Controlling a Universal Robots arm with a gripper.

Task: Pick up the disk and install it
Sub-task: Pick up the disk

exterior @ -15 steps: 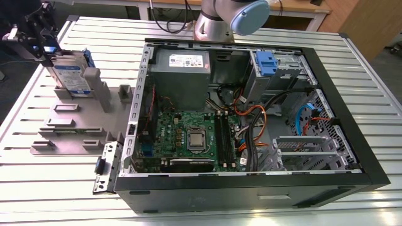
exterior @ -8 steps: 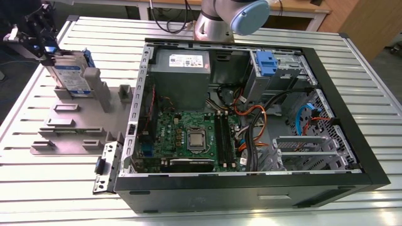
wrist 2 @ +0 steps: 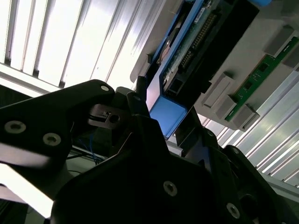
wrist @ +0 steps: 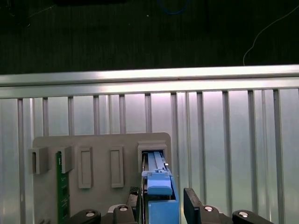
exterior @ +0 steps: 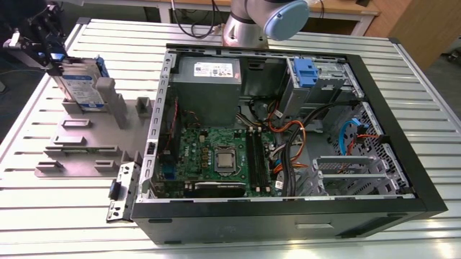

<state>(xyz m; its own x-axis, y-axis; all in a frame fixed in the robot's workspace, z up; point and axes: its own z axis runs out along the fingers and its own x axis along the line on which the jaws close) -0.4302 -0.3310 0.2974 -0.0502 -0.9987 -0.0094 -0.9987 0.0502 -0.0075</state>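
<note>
disk (exterior: 78, 87) upright in holder block (exterior: 79, 147) | case (exterior: 252, 218) at exterior view's right

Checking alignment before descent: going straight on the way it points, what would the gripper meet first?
The disk, standing in the grey holder directly ahead of the gripper; exact gap unclear.

place: robotics lab bench | landmark: open computer case (exterior: 288, 213) on slatted aluminium table (exterior: 432, 108) | behind case: robot arm base (exterior: 249, 27), wooden desk (exterior: 411, 21), cables (exterior: 194, 21) | beside case, exterior view's left: grey fixture plate (exterior: 79, 145)
</note>
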